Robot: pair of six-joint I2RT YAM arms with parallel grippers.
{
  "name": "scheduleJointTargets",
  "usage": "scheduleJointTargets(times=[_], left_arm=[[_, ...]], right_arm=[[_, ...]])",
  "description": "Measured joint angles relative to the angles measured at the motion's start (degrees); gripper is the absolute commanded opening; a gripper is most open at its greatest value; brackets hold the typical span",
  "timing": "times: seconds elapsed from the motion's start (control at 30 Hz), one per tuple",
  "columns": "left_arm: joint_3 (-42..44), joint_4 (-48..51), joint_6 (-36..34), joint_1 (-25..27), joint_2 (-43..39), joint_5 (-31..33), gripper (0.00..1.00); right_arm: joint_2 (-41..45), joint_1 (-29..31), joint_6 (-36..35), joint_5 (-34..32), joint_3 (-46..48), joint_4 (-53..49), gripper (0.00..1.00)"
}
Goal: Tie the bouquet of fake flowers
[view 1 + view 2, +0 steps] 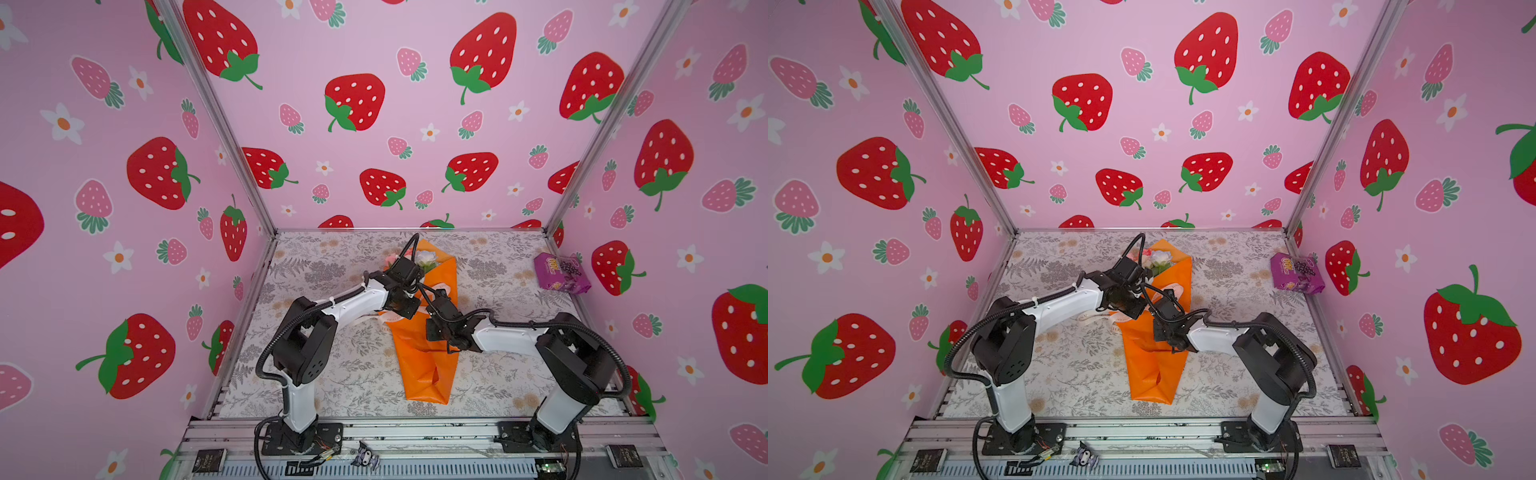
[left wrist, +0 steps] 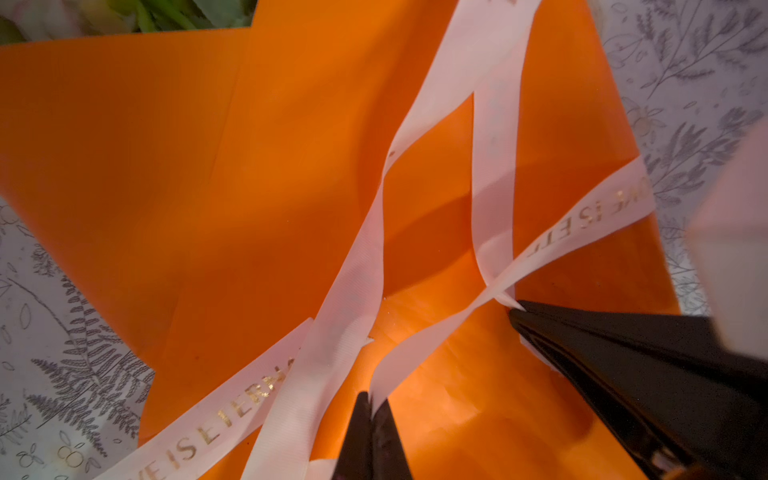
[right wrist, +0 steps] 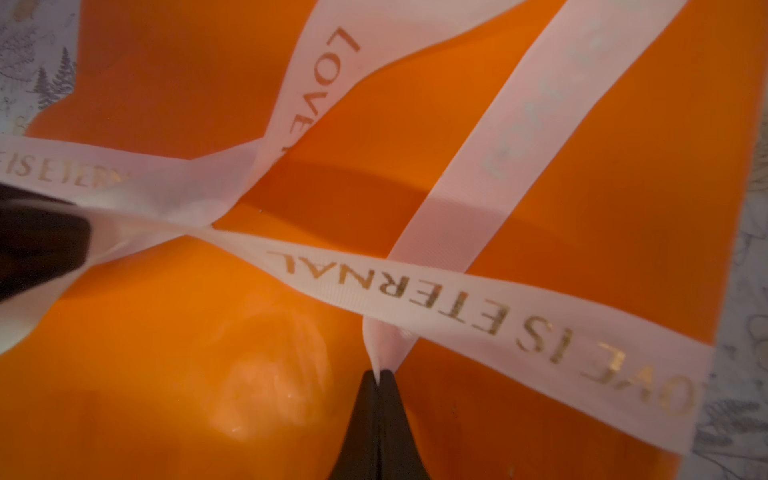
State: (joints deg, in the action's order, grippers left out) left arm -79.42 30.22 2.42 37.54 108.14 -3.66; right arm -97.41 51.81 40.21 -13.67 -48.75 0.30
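The bouquet point(image 1: 424, 374) lies along the middle of the bench point(image 1: 332, 374), its orange wrap at the near end and its blooms at the far end. Over the wrap I see the cream ribbon point(image 3: 415, 291) crossed on itself. My left pincer point(image 2: 372, 401) is clamped on one strand, and my right pincer point(image 3: 380, 374) is pinched tight on another. A purple snack packet point(image 1: 561, 274) sits well apart in the far right corner.

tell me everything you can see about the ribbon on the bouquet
The ribbon is a flat cream band with a fine ribbed weave and gold lettering reading LOVE IS ETERNAL. Its strands cross loosely over the orange wrapping paper, not drawn tight. The left gripper is shut on one strand and the right gripper on another, each bunching it narrow.
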Motion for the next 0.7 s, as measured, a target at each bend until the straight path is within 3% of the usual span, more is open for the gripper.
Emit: scheduleJointTargets(times=[0.1, 0.23, 0.5, 0.6, 0.7], left_arm=[[0.0, 0.0, 0.2, 0.0, 0.0, 0.0, 0.04], [0.1, 0.0, 0.8, 0.0, -0.6, -0.5, 0.33], [3.2, -1.1, 4.2, -0.5, -8.9, 1.0, 0.64], [6.3, -2.2, 6.7, -2.5, -13.4, 2.6, 0.67], [8.2, -2.4, 9.2, -7.7, -14.7, 3.0, 0.67]], right_arm=[[2.1, 0.1, 0.0, -0.6, -0.2, -1.2, 0.00], [8.4, 0.1, 0.1, -2.0, 0.1, -2.1, 0.00], [18.7, 0.1, 0.2, -3.4, 3.7, -5.7, 0.00], [21.8, 0.1, -0.1, -3.8, 6.1, -7.5, 0.00], [24.3, 0.1, -0.8, -4.4, 7.6, -8.6, 0.00]])
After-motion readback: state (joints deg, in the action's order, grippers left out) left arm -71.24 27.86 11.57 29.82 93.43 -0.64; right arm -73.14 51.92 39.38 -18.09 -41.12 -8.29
